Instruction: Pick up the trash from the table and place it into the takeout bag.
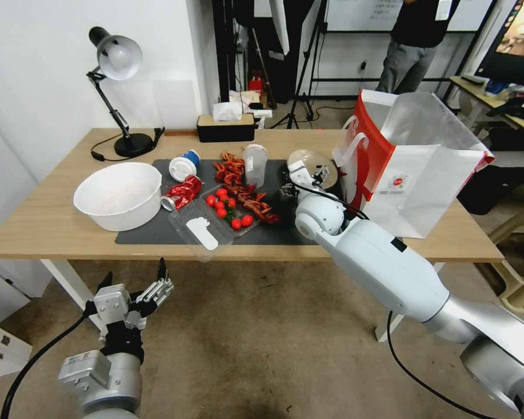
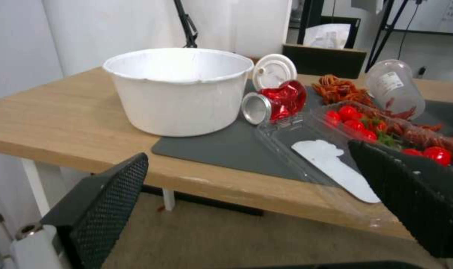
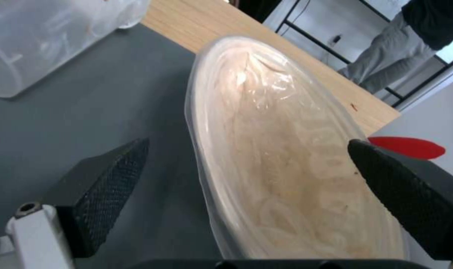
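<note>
Trash lies on the dark mat (image 1: 157, 233) of the table (image 1: 52, 227): a crushed red can (image 1: 182, 192), a blue-and-white lidded cup (image 1: 183, 164) on its side, a clear plastic cup (image 1: 255, 164), a white paper bowl (image 1: 118, 195), and a shallow plastic bowl near the takeout bag (image 1: 413, 169). The right arm reaches forward over the table, and the right gripper (image 1: 304, 179) hangs just above the plastic bowl with its fingers (image 3: 106, 186) spread wide on both sides of it, not touching. The left gripper (image 1: 135, 278) is low in front of the table edge, also spread and holding nothing. The takeout bag stands open on the table's right end; its small red logo cannot be read. The clear cup has a label, too small to read.
</note>
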Tool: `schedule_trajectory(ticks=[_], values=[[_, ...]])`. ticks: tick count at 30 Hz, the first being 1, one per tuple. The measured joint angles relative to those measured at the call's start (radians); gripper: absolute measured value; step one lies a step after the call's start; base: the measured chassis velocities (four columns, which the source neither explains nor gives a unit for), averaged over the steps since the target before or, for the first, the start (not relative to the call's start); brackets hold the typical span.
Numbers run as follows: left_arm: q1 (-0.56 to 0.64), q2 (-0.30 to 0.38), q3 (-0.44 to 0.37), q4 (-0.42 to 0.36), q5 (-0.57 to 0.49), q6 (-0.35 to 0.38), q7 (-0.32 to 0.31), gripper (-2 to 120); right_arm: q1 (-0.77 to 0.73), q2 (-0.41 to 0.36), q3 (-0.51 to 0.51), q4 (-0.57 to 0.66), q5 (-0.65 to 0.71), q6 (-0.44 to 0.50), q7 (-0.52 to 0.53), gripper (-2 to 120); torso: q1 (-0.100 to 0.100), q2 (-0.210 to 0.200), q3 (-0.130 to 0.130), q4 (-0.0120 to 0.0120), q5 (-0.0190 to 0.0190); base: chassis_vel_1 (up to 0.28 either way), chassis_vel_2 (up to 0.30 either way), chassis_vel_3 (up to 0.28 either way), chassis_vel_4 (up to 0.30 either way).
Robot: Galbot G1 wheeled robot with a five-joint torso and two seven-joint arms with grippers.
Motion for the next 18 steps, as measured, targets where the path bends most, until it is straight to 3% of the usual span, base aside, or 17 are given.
schedule_trajectory(ticks=[18], values=[[-0.002,0.003,-0.002,0.000,0.000,0.000,0.000,100,-0.008,0.007,0.011,-0.023,0.000,0.000,0.000,100,0.000,0.000,0.000,0.0000,0.0000,0.000,0.000,0.000,0.000]])
